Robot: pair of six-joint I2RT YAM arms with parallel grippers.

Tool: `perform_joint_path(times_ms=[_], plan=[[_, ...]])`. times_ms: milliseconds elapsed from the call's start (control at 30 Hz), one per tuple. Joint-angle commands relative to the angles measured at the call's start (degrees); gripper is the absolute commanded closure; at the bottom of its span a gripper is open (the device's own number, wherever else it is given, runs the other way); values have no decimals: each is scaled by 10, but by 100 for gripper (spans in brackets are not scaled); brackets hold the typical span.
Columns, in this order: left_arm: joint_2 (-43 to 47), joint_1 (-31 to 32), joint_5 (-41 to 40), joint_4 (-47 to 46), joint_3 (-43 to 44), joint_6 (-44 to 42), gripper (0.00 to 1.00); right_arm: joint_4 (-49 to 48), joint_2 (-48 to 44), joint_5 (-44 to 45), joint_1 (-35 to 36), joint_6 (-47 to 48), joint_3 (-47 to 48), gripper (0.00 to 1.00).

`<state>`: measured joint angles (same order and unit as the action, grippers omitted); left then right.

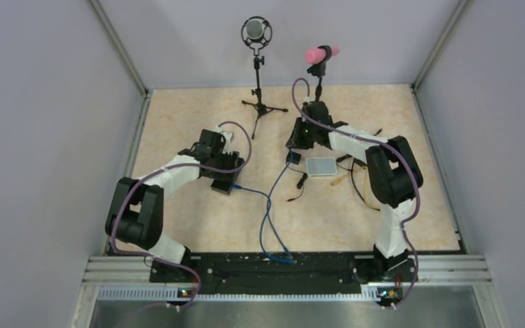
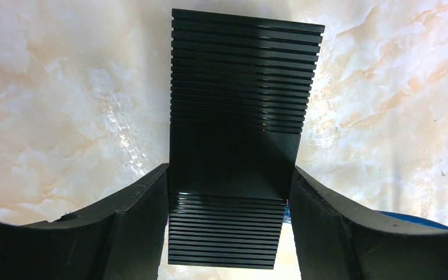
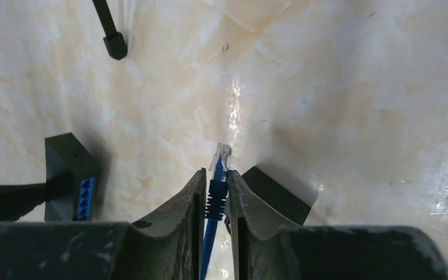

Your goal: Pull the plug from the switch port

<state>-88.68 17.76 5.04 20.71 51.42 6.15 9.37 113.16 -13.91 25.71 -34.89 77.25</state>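
Observation:
The black ribbed switch [image 2: 242,87] lies on the marble table, and my left gripper [image 2: 228,181] is shut on its sides. In the top view the left gripper [image 1: 227,169] sits over the switch [image 1: 223,184] at centre left. My right gripper [image 3: 214,174] is shut on the blue cable's plug [image 3: 220,154]. Its clear connector sticks out past the fingertips, free of any port and above the table. The switch's row of blue ports [image 3: 84,195] shows at the left of the right wrist view, well apart from the plug. In the top view the right gripper [image 1: 292,157] is right of centre.
The blue cable [image 1: 268,219] loops from the switch's right end to the near edge and back up to the right gripper. A small grey box [image 1: 321,166], loose black and orange leads [image 1: 342,179] and two microphone stands [image 1: 258,102] stand nearby. A black block [image 3: 280,195] lies by the right finger.

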Motion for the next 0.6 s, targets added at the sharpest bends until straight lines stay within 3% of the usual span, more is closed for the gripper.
perform_joint_path(times_ms=[0, 233, 567], plan=[[32, -2, -11, -9, -3, 5, 100, 9, -4, 56, -1, 19, 44, 77], [37, -2, -25, -7, -3, 3, 100, 25, -86, 62, -6, 36, 24, 68], [41, -4, -34, -4, -5, 4, 100, -52, -191, -62, 62, -4, -101, 60]])
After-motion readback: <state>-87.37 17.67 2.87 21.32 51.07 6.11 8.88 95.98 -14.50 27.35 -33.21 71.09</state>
